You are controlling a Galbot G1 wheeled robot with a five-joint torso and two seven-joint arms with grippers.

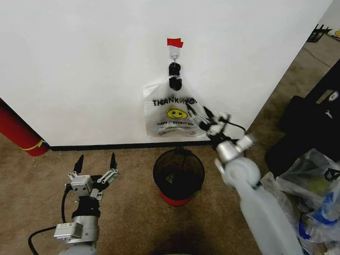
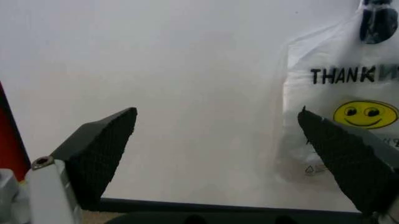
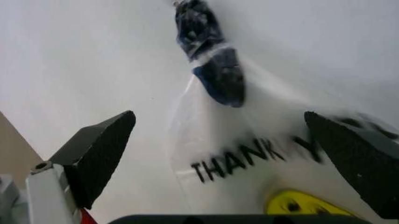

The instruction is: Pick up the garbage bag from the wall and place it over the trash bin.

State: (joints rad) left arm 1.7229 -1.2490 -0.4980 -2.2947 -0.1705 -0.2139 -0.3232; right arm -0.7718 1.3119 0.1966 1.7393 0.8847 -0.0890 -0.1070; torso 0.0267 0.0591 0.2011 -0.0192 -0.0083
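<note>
Brown carpet (image 1: 133, 212) meets a black baseboard (image 1: 106, 145) — clear sacks (image 1: 313, 196) heaped at right.

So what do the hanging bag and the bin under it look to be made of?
The garbage bag: thin translucent white plastic film, probably polyethylene; it creases, and bears black print and a yellow smiley. The trash bin: black wire mesh, likely coated metal, see-through walls, red base.

1. From the head we look down and forward at the wall (image 1: 79, 64).
2. Our left wrist faces it from low down.
3. Our right wrist looks up, close.
4. All share the garbage bag (image 1: 171, 114).
</note>
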